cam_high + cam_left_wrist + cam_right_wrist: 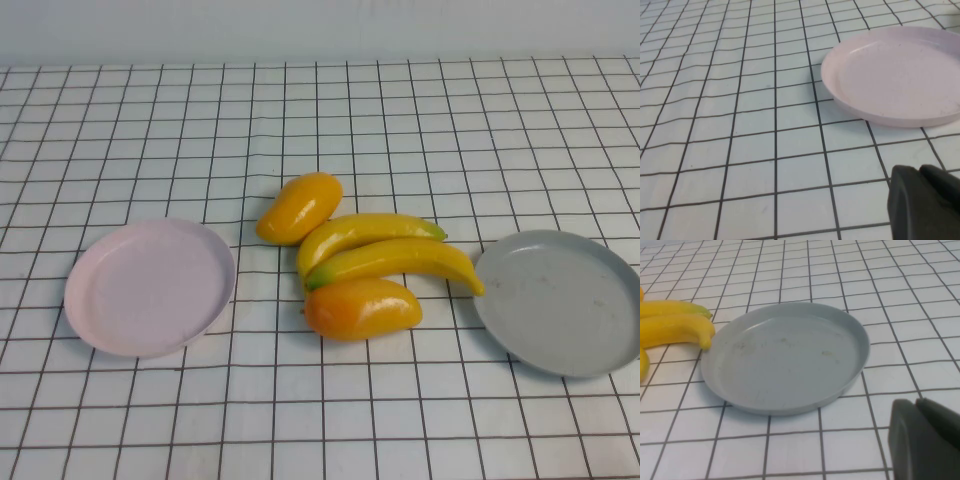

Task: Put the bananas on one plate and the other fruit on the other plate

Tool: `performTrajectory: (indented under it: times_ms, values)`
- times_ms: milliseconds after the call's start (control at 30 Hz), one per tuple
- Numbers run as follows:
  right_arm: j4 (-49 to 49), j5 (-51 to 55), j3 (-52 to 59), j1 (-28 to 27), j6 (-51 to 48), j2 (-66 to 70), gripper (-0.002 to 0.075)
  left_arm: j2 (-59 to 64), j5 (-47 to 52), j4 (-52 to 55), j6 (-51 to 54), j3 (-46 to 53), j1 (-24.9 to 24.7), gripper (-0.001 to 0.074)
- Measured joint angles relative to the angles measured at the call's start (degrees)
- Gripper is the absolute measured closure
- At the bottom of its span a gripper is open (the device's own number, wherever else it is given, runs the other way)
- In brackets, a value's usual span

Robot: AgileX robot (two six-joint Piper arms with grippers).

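Observation:
In the high view two yellow bananas [395, 257] lie side by side at the table's middle. One orange-yellow fruit [299, 207] lies behind them, another [362, 308] in front. The pink plate [150, 287] sits empty at the left, the grey plate [560, 300] empty at the right. Neither arm shows in the high view. My left gripper [925, 202] is shut and empty, hovering near the pink plate [900, 75]. My right gripper [925, 437] is shut and empty near the grey plate [785, 357]; the banana tips [677, 327] show to the left of it.
A white cloth with a black grid [320, 120] covers the whole table. A pale wall [320, 30] runs along the far edge.

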Motion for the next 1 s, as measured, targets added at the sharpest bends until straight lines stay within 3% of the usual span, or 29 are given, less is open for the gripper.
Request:
performTrajectory:
  times_ms: [1000]
  values:
    - [0.00, 0.00, 0.00, 0.00, 0.00, 0.00, 0.0742, 0.00, 0.04, 3.10, 0.00, 0.00, 0.00, 0.0739]
